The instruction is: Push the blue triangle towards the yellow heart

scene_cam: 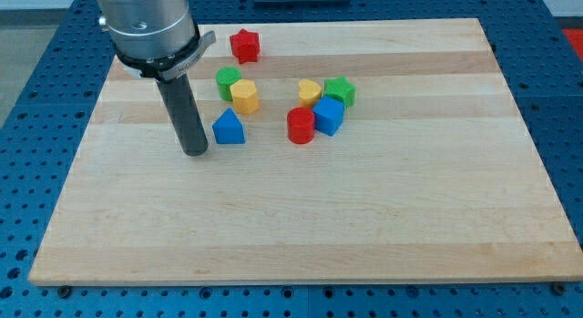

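Note:
The blue triangle (pixel 229 128) lies left of the board's middle. The yellow heart (pixel 310 91) lies to its upper right, among other blocks. My tip (pixel 196 151) rests on the board just left of the blue triangle and slightly below it, close to it; I cannot tell if they touch. The dark rod rises from the tip towards the view's top left.
A yellow hexagon (pixel 244 96) and a green round block (pixel 228 81) sit just above the triangle. A red cylinder (pixel 301 125), a blue cube (pixel 329 116) and a green star (pixel 340 90) cluster around the heart. A red star (pixel 244 46) lies near the wooden board's (pixel 301 227) top edge.

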### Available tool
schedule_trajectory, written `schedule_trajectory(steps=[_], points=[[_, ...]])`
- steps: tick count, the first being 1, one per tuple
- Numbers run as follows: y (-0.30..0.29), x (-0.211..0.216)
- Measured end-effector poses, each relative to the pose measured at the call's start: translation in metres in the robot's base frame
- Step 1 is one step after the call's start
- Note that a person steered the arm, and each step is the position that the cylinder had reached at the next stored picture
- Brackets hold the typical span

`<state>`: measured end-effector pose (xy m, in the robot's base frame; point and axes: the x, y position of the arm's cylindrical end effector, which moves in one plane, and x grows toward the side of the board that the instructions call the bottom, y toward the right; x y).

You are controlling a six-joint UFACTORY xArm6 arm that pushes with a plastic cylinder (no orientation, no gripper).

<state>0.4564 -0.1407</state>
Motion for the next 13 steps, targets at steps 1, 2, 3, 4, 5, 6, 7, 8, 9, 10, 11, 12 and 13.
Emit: schedule_trajectory(steps=[1,2,3,4,5,6,7,8,9,10,11,12,13], points=[[0.008,0.002],[0.017,0.002],[0.028,0.002],[0.044,-0.001],[0.064,-0.009],[0.081,-0.024],[0.081,-0.037],[0.077,-0.040],[0.066,-0.036],[0.051,-0.006],[0.028,0.031],[-0.014,0.044],[-0.047,0.039]])
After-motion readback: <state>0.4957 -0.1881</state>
